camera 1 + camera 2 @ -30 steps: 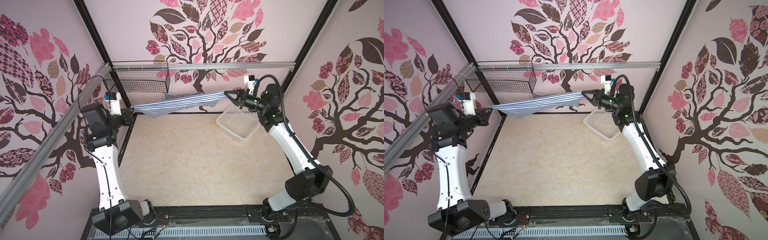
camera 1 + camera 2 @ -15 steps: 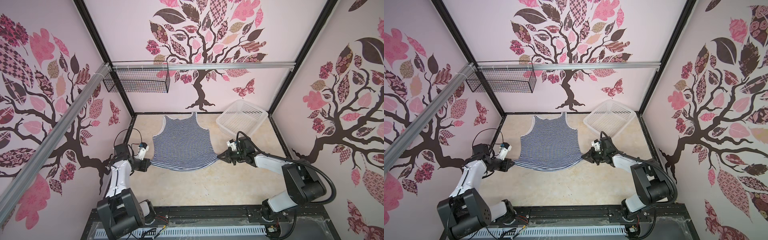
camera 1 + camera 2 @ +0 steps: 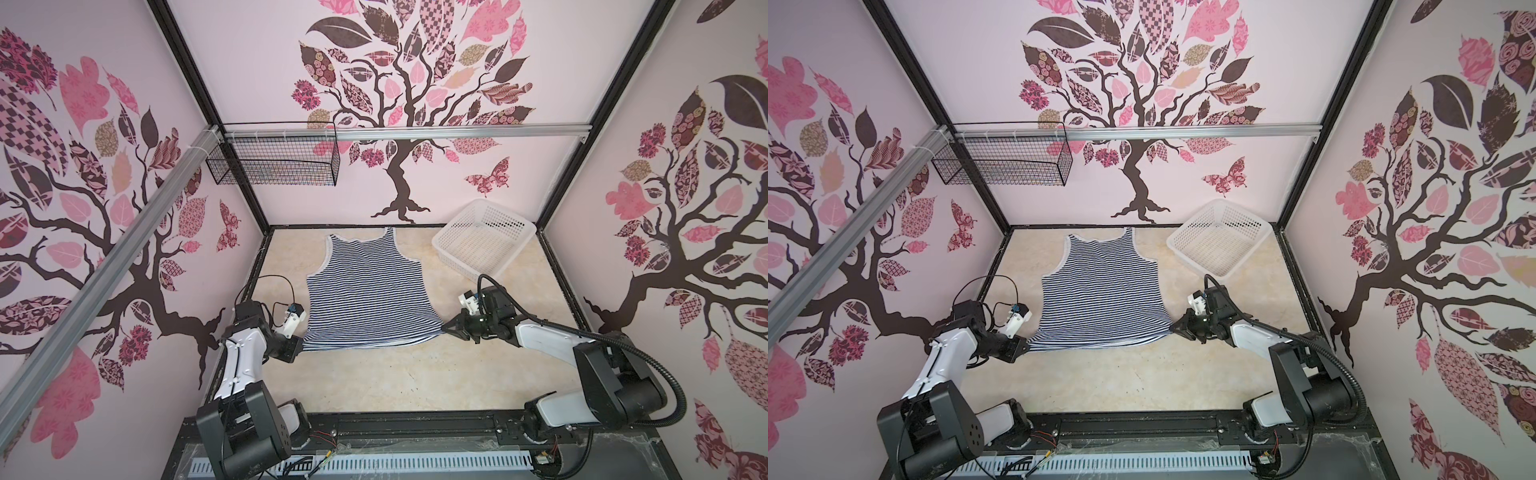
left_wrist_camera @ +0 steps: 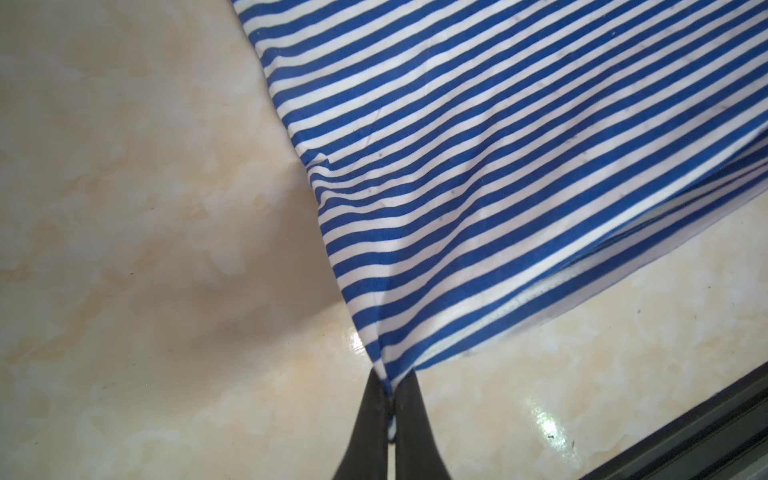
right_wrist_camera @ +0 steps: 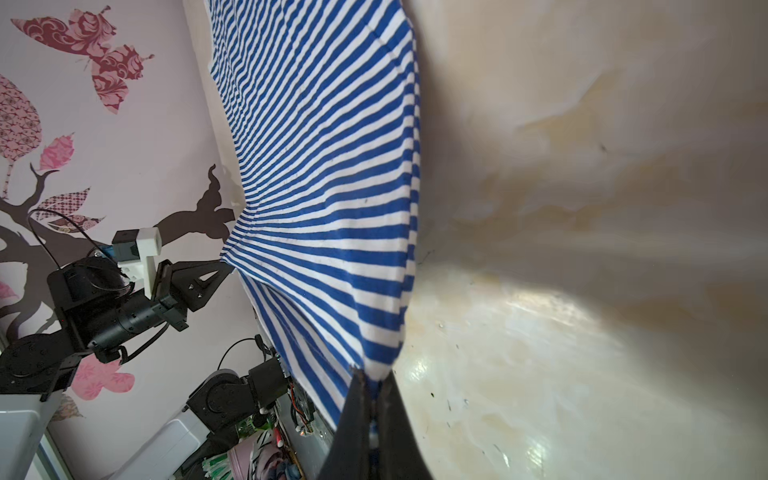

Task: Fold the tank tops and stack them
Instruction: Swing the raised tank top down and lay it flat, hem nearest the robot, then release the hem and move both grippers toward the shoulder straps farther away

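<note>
A black wire basket [image 3: 274, 166] hangs on the back wall above the desk's far left corner, apart from the work.

Near the left edge of the beige marbled desk [image 3: 374, 386], the left gripper [image 3: 302, 347] is clenched on the left hem corner of the tank top. The wrist view shows its dark fingers pinched tight on a point of striped cloth [image 4: 392, 386].

The tank top [image 3: 368, 291], a sleeveless knit with thin navy-and-white stripes and white trim at neck and armholes, lies spread over the middle of the desk. Its straps point to the far edge and its hem to the near edge. Its body looks flat and smooth, while the hem seems drawn taut between the two arms.

The right gripper [image 3: 446, 328] grasps the opposite hem corner, its jaws closed on the fabric in its own wrist view [image 5: 374, 382].

In the far right corner sits a white perforated plastic basket [image 3: 484, 203], which appears empty.

As I judge it, the laying-out is done or nearly so. No fold has been made, no stack exists, and only this one top is in sight. All the folding and the stacking are left.
</note>
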